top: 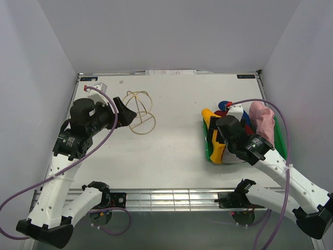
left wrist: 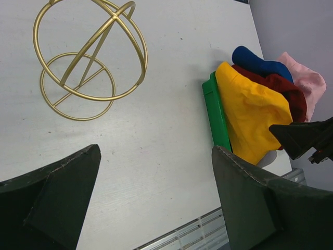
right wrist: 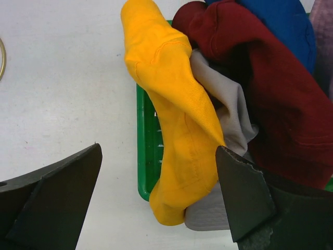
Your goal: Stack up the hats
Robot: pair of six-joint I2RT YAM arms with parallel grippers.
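Top external view: five hats (top: 260,125) lie heaped in a green tray (top: 281,140) at the table's 3 o'clock, the yellow hat (top: 217,150) draped over its 9 o'clock rim. Right gripper (top: 209,131) hangs above them, fingers wide, empty. Left gripper (top: 125,112), equally wide, sits beside the gold stand (left wrist: 88,50) at 10 o'clock.

White table (top: 171,161) enclosed by pale grey walls (top: 166,31).

Hats (right wrist: 177,130) matt cloth; tray (right wrist: 146,151) smooth plastic; stand (left wrist: 88,50) shiny mtl.
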